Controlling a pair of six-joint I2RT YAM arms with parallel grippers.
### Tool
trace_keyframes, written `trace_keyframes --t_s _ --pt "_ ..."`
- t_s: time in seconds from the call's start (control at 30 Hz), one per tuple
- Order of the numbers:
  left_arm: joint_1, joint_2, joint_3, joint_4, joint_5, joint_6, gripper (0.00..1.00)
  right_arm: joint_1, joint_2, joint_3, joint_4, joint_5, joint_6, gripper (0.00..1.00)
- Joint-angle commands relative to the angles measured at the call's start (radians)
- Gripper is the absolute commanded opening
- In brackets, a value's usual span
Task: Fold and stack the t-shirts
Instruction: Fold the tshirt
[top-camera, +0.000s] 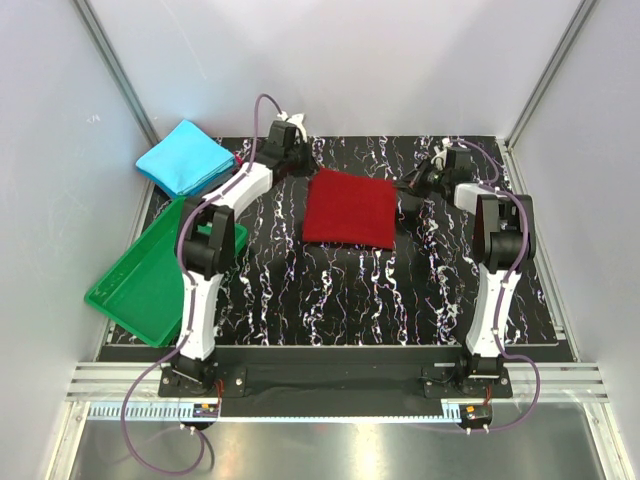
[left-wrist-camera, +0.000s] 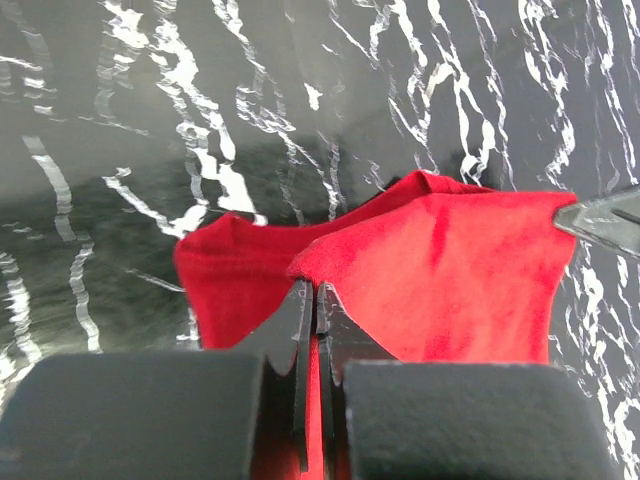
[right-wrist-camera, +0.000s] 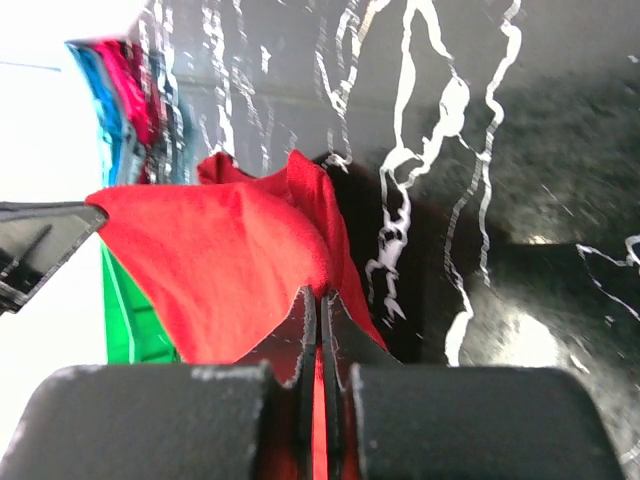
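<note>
The dark red t-shirt (top-camera: 350, 208) lies folded to a flat square in the middle of the black marbled mat. My left gripper (top-camera: 308, 172) is at its far left corner, jaws shut on a pinch of the red cloth (left-wrist-camera: 440, 270); the corner is lifted into a peak at the left gripper's tips (left-wrist-camera: 315, 290). My right gripper (top-camera: 405, 203) is at the shirt's right edge, shut on red cloth (right-wrist-camera: 220, 260) that bunches up at the right gripper's tips (right-wrist-camera: 322, 295). The cyan-blue t-shirt (top-camera: 187, 158) rests folded at the mat's far left corner.
A green tray (top-camera: 140, 285) sits tilted off the mat's left edge, also visible as the green tray (right-wrist-camera: 125, 320) beyond the red cloth. White walls and metal posts enclose the mat on three sides. The mat (top-camera: 330, 300) runs to the arm bases.
</note>
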Motion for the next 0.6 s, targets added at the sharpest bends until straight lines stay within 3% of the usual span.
trace_keyframes --t_s 0.0,0.17,0.4,0.47,0.57 --pt "0.016 -0.101 -0.083 0.076 -0.124 -0.019 0.00 0.007 -0.106 -0.014 0.149 0.003 0.061 0.00" --pt "0.036 -0.155 -0.167 0.119 -0.225 -0.033 0.00 0.045 -0.106 -0.023 0.214 0.012 0.115 0.00" --pt "0.078 0.087 0.069 0.015 -0.051 -0.005 0.00 0.048 0.062 0.126 0.132 0.055 0.113 0.03" --pt "0.082 0.140 0.120 0.007 -0.046 0.000 0.07 0.048 0.082 0.153 0.115 0.053 0.095 0.06" --pt "0.090 0.157 0.124 0.012 -0.032 0.015 0.10 0.048 0.119 0.207 0.043 0.047 0.041 0.11"
